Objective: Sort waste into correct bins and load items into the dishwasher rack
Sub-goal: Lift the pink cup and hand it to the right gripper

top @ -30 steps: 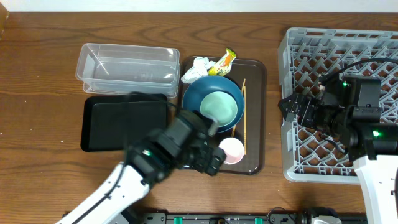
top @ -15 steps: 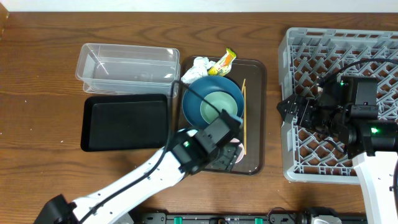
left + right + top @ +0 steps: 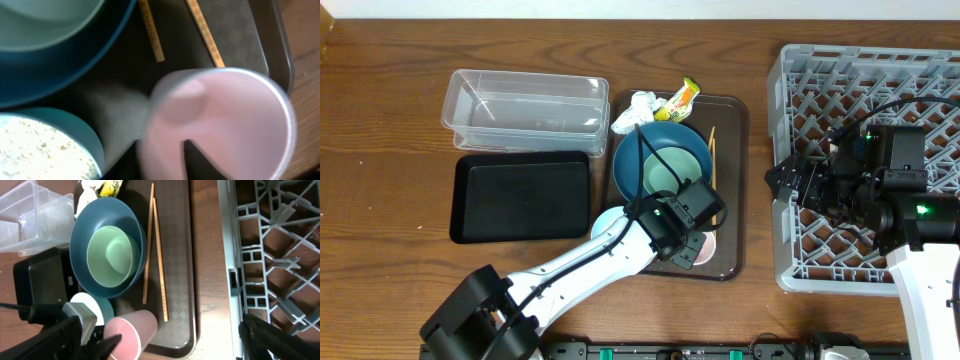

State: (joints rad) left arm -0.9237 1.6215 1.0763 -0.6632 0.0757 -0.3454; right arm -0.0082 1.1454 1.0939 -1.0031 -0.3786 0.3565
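My left gripper (image 3: 692,245) is shut on the wall of the small pink cup (image 3: 134,331), one finger inside its mouth and one outside (image 3: 160,141). The cup leans over at the front of the brown tray (image 3: 732,112). Beside it sits a teal bowl (image 3: 30,150) holding rice grains. The pale green bowl (image 3: 670,172) rests inside the dark blue bowl (image 3: 638,150), and the chopsticks (image 3: 712,185) lie to their right. A tissue (image 3: 638,108) and a wrapper (image 3: 680,98) lie at the tray's back. My right gripper (image 3: 785,180) hangs open and empty at the left edge of the dishwasher rack (image 3: 880,80).
A clear tub (image 3: 525,105) and a black bin (image 3: 520,195) stand left of the tray, the tub farther back. A strip of bare wooden table (image 3: 205,255) separates the tray from the rack.
My left arm has swung right over the tray's front and its jaws have closed on the pink cup, which now leans. The right arm has stayed still.
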